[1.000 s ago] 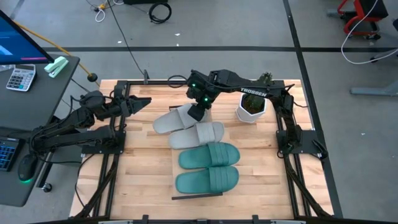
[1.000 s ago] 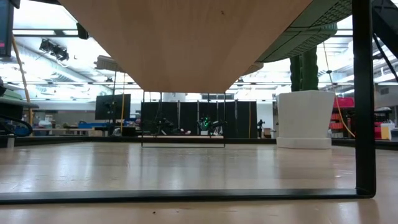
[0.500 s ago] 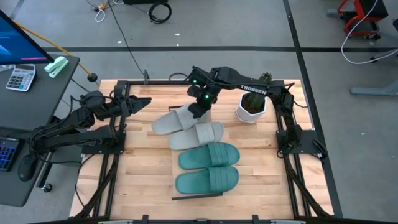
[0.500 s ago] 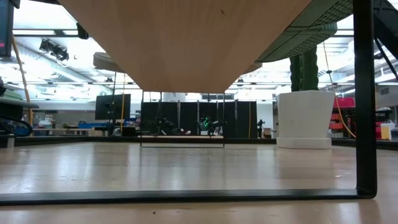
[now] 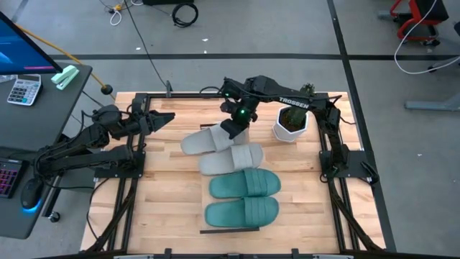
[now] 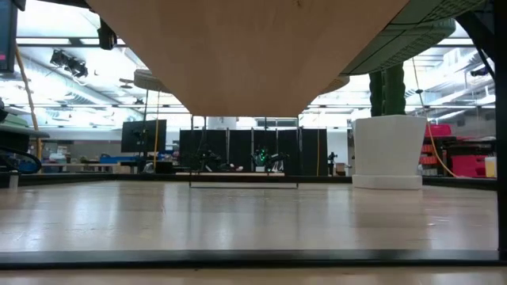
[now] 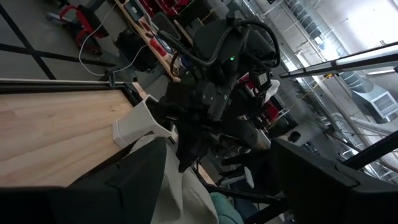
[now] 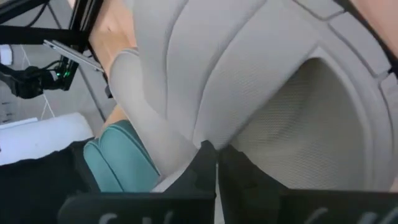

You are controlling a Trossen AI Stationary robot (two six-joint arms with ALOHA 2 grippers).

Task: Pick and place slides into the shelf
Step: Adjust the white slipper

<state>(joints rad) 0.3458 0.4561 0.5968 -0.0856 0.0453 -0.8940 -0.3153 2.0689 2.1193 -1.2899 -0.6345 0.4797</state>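
At the table's rear, right pincer clamps a pale grey slide, lying crosswise, slightly tilted.

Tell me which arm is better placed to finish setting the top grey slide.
Right. The right gripper is at the top grey slide's end, its fingers closed on it. The left gripper sits at the table's left edge, away from all slides.

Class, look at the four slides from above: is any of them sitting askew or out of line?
Yes. The far grey slide lies angled, unlike the other three, which run parallel. The right gripper is at its end.
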